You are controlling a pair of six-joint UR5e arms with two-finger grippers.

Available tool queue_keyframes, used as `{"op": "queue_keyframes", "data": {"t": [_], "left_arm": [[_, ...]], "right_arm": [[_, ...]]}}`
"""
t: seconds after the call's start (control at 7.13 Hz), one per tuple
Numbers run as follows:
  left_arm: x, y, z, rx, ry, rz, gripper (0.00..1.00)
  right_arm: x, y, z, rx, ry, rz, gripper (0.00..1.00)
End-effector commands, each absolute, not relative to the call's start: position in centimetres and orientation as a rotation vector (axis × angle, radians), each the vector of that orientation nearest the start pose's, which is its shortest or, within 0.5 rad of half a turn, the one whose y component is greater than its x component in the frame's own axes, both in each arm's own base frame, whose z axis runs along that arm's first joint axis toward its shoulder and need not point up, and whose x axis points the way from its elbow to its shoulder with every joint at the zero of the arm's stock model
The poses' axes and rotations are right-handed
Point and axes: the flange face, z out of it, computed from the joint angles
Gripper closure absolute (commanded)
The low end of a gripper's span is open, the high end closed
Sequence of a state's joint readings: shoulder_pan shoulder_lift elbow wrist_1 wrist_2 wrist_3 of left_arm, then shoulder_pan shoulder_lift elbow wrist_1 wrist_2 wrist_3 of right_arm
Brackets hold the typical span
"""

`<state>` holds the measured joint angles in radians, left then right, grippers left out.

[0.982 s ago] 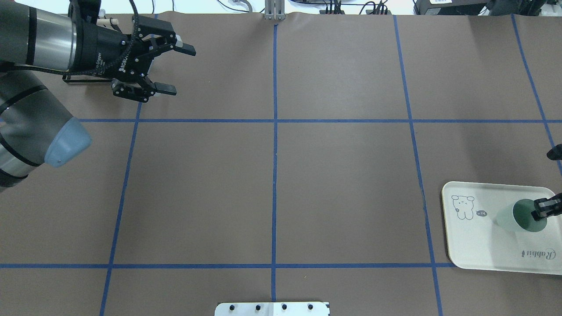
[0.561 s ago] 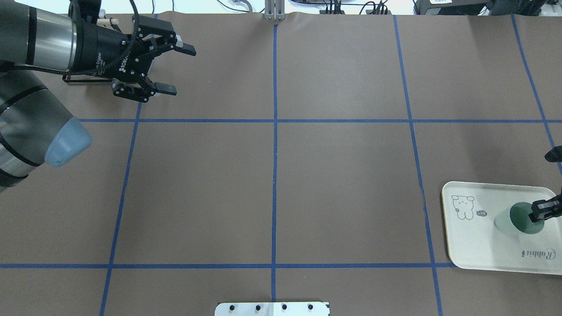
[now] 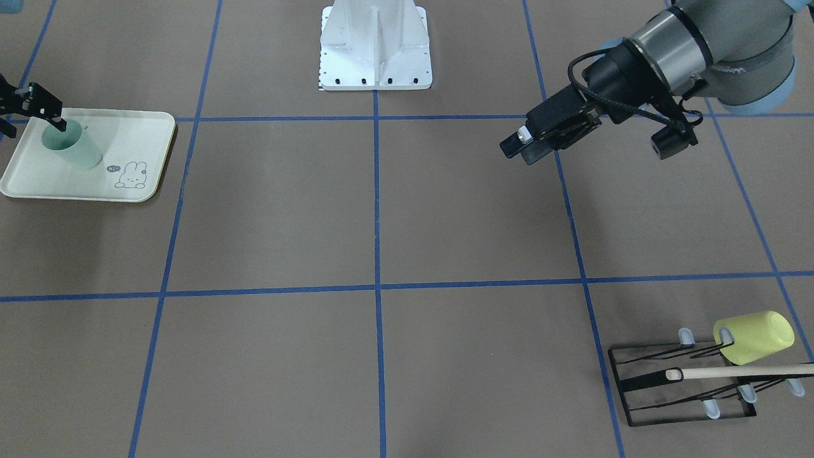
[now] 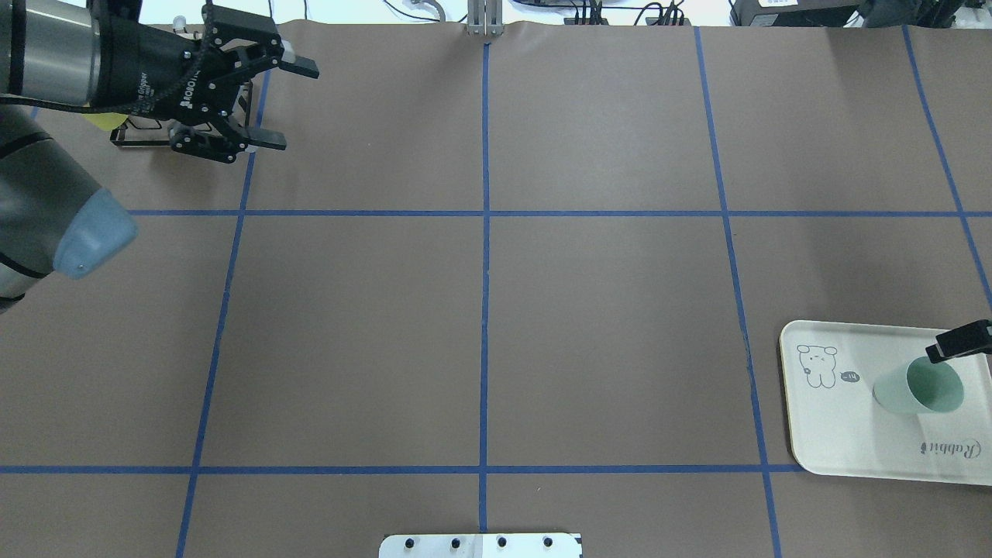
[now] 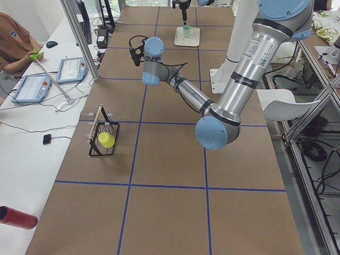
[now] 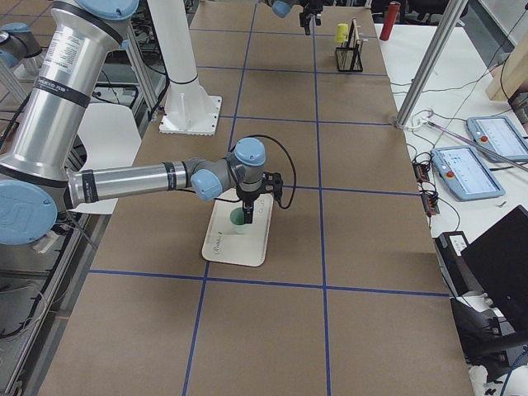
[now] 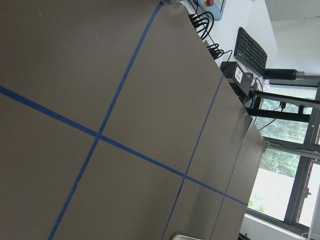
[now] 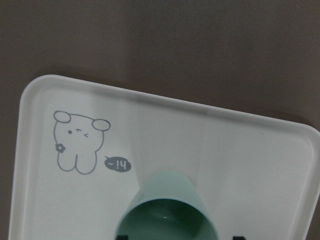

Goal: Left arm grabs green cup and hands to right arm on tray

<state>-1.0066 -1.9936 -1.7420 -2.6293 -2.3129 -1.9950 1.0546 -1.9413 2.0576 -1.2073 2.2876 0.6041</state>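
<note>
Green cup (image 4: 918, 387) upright on tray (image 4: 841, 442). Tray sits at the table's 4 o'clock in the overhead view. Rabbit drawing (image 4: 815, 366) at cup's 9 o'clock.

Right gripper (image 8: 180, 237): fingers spread wide, clamped on nothing. One finger (image 4: 959, 342) just beside the rim at 1 o'clock; contact unclear.

Left gripper (image 4: 293, 105) at table's 10 o'clock, jaws apart, empty. Wire rack (image 3: 680, 381) there carries a yellow-green cup (image 3: 753, 337).

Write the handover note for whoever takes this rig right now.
Left claw: open, holding nothing.
Right claw: open, directly over the small pale mint-green plastic cup, which stands upright on the flat cream rectangular plastic tray.
Done: handover and placement look complete.
Left: probably only lifting the right claw clear without tipping the cup.
</note>
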Motion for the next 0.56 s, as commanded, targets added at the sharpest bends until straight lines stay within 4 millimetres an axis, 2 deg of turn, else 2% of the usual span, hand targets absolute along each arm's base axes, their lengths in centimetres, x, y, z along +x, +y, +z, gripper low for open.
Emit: {"op": "queue_keyframes", "data": {"t": [0.0,0.28,0.42], "left_arm": [[19.4,-51.4,29.6,0.066,1.553,-0.408,0.00],[14.0,-52.0,36.9,0.279,1.408,-0.332,0.00],[10.6,-52.9,39.5,0.363,1.289,-0.285,0.00]], "right_arm": [[-6.3,-36.6,50.3,0.137,-0.866,0.037,0.00],[-4.0,-39.3,48.6,0.218,-0.860,0.095,0.00],[-3.6,-40.0,49.5,0.218,-0.851,0.104,0.00]]}}
